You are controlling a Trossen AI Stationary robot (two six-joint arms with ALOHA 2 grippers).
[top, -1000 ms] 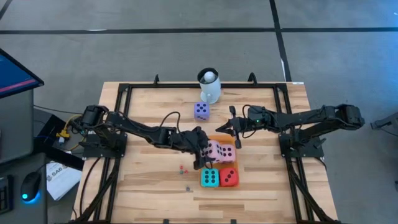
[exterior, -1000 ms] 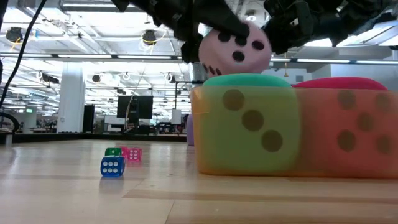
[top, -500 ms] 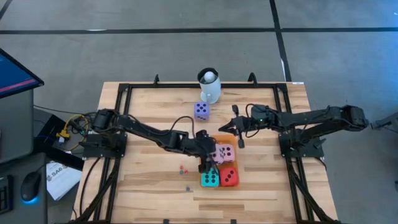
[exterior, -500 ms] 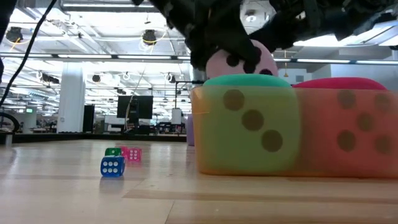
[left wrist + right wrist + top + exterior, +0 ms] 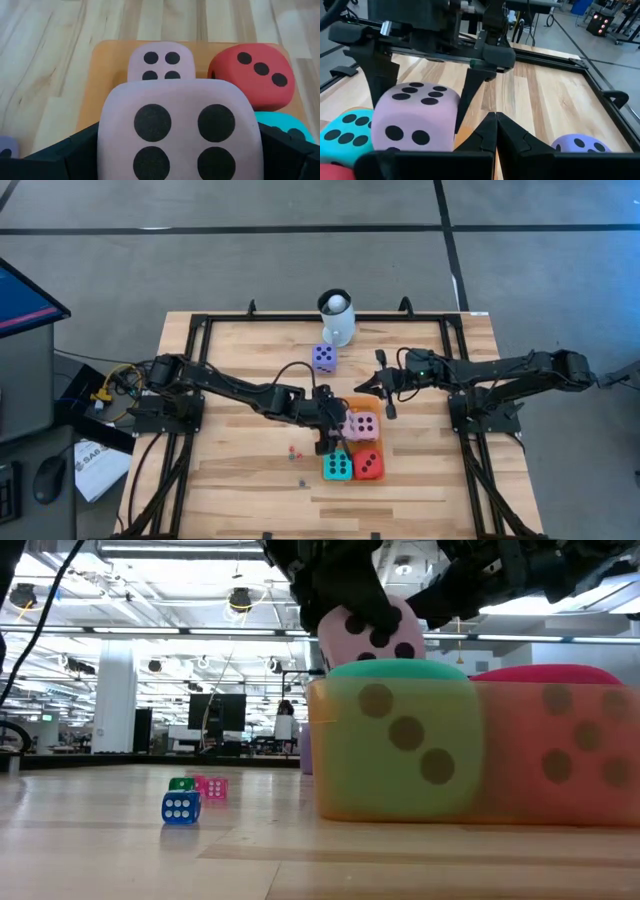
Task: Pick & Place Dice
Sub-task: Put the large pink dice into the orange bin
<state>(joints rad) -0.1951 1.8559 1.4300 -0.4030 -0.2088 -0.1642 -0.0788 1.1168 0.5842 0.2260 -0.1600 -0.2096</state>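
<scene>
My left gripper (image 5: 335,428) is shut on a pink die (image 5: 180,135) above the orange mat (image 5: 110,55); in the high view the gripper largely hides that die. A second pink die (image 5: 362,425) lies on the mat. A teal die (image 5: 337,465) and a red die (image 5: 368,464) lie side by side just nearer. A purple die (image 5: 324,358) rests on the wood farther back. My right gripper (image 5: 388,405) hangs shut to the right of the mat and touches nothing. My left gripper pinches the pink die by two opposite sides (image 5: 107,140), one dark finger (image 5: 380,75) on each. The fingers slant down from the table's left. The die's six-pip face looks back at the wrist. In the low view the die (image 5: 370,625) stands higher than the teal die's top (image 5: 400,668).
A white mug with a ball (image 5: 337,320) stands at the far edge. Tiny coloured dice (image 5: 295,450) lie on the wood left of the teal die. A black frame (image 5: 200,320) runs round the tabletop. A monitor and a mouse sit off the table's left.
My left gripper has tipped further downward and shifted a little toward the dice on the mat, still shut on the pink die. The die has turned with it and now shows different pips in the low view, still above the teal die.
</scene>
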